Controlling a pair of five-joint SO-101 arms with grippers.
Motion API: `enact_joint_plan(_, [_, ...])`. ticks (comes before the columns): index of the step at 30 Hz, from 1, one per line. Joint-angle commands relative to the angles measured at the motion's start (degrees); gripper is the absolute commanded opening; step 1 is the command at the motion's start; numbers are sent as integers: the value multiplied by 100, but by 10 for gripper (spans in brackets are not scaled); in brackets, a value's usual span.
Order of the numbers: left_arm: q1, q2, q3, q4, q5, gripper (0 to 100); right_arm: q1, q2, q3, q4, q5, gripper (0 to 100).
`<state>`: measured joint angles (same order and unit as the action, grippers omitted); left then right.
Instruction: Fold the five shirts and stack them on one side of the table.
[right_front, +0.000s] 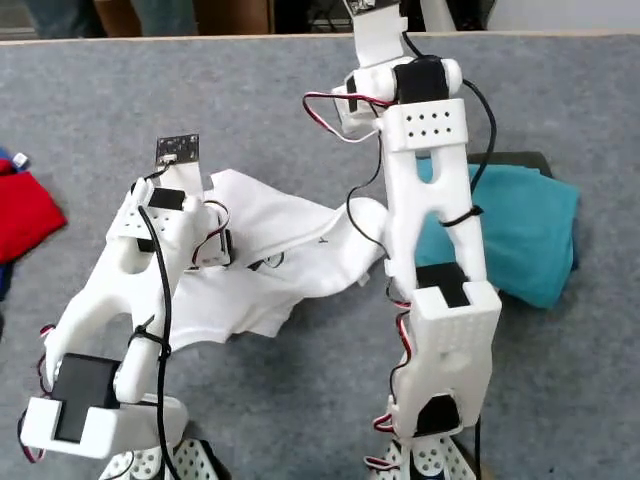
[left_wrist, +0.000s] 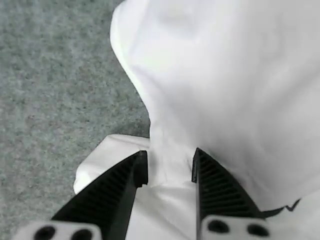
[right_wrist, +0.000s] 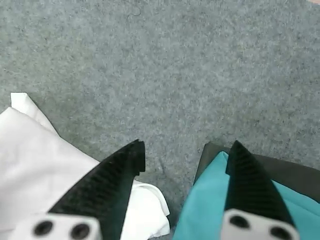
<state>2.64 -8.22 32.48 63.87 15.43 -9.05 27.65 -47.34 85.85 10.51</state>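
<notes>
A crumpled white shirt (right_front: 290, 250) lies on the grey table between the two arms. My left gripper (left_wrist: 170, 167) is closing on a bunched fold of the white shirt (left_wrist: 225, 75), and the cloth rises from the jaws. In the high view the left arm (right_front: 150, 260) stands over the shirt's left part. My right gripper (right_wrist: 186, 150) is open over bare table, with the white shirt's edge (right_wrist: 45, 160) to one side and a folded teal shirt (right_wrist: 210, 210) to the other. The teal shirt (right_front: 530, 230) rests on a dark shirt (right_front: 520, 158), right of the right arm (right_front: 435, 200).
A red shirt (right_front: 25, 210) lies at the table's left edge with a bit of blue cloth (right_front: 5, 160) beside it. The grey table (right_front: 250, 90) reaches to a far edge at the back.
</notes>
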Motion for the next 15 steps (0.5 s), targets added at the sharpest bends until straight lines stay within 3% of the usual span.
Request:
enact_joint_plan(1, [75,79,-268,-18,26,95,44,-66,-57,-88,62,273])
enact_joint_plan(10, [31,70,-532,44,-527,27,44,-66,-171,-35,44,273])
enact_joint_plan(15, [22,-624,-1481,853,-1178,27,44,-66,-505,334,26,273])
